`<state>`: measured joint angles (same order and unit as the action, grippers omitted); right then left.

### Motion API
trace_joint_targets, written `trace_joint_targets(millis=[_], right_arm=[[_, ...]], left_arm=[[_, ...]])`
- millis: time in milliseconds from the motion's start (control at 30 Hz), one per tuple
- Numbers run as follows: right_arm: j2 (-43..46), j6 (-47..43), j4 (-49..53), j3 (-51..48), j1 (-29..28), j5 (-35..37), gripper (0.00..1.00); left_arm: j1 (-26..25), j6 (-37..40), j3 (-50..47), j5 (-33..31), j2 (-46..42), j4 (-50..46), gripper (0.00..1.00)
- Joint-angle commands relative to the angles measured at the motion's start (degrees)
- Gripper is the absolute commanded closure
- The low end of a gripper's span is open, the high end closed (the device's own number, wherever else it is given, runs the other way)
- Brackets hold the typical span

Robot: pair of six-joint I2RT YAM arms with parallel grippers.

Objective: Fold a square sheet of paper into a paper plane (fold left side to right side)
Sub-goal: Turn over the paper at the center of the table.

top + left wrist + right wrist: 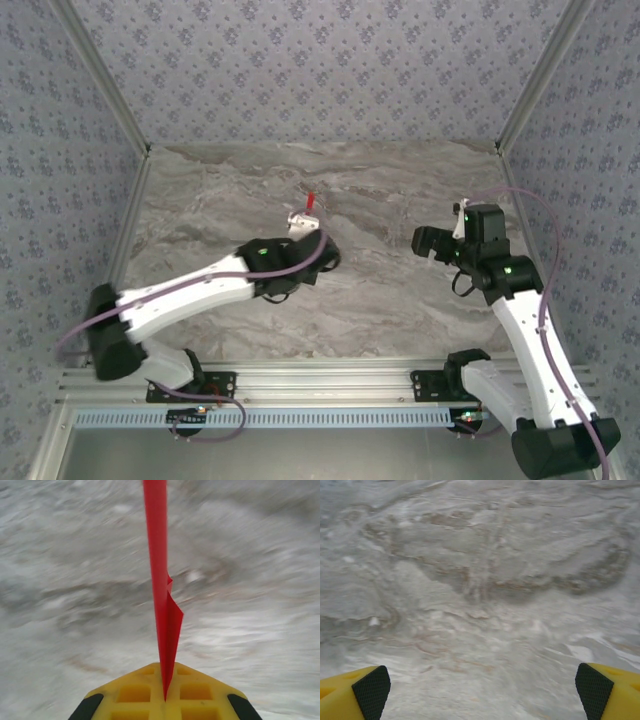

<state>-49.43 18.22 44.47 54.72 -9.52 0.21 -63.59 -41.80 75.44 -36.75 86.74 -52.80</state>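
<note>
Yellow left gripper (165, 682) at the frame's bottom pinches the red paper plane (156, 555) edge-on; right gripper (480, 687) gapes wide over marble table (480, 580).

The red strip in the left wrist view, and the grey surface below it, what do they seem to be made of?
Thin red folded sheet: apparently paper, matte and unmarked; it shows edge-on, very thin, with sharp creased flaps. Grey veined tabletop: looks like marble or a marble-print laminate, smooth; swirling grey-brown veins, though blur leaves it open.
</note>
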Motion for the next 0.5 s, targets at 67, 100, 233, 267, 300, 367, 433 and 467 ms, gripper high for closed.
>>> trace_joint_targets(millis=[67, 100, 233, 267, 300, 367, 433, 467], right_arm=[[2.08, -2.21, 3.69, -0.49, 0.61, 7.88, 0.00], [2.13, -2.36, 4.13, -0.39, 0.56, 8.12, 0.00], [2.98, -2.77, 5.32, -0.14, 0.81, 9.24, 0.00], [3.35, -2.89, 5.48, -0.20, 0.85, 9.36, 0.00], [3.63, -3.03, 5.60, -0.23, 0.88, 9.40, 0.00], [4.07, -3.14, 5.85, -0.33, 0.91, 9.57, 0.00], [4.30, -3.27, 6.14, -0.47, 1.03, 9.64, 0.00], [4.30, -3.36, 6.28, -0.55, 1.08, 9.59, 0.00]], left_arm=[[-0.74, -10.23, 6.88, -7.53, 12.68, -18.83, 1.00], [-0.74, -10.36, 7.55, -6.53, 14.57, -18.39, 1.00], [-0.24, -8.69, 10.98, -0.81, 23.95, -16.05, 0.98], [-0.12, -7.97, 12.11, 0.97, 26.40, -15.32, 0.98], [-0.13, -7.41, 13.03, 2.03, 28.45, -14.68, 0.98], [-0.13, -6.03, 15.31, 5.47, 32.31, -13.08, 0.98], [-0.13, -4.54, 16.94, 7.53, 34.76, -10.93, 0.98], [0.04, -3.99, 17.55, 8.23, 35.72, -9.93, 0.98]])
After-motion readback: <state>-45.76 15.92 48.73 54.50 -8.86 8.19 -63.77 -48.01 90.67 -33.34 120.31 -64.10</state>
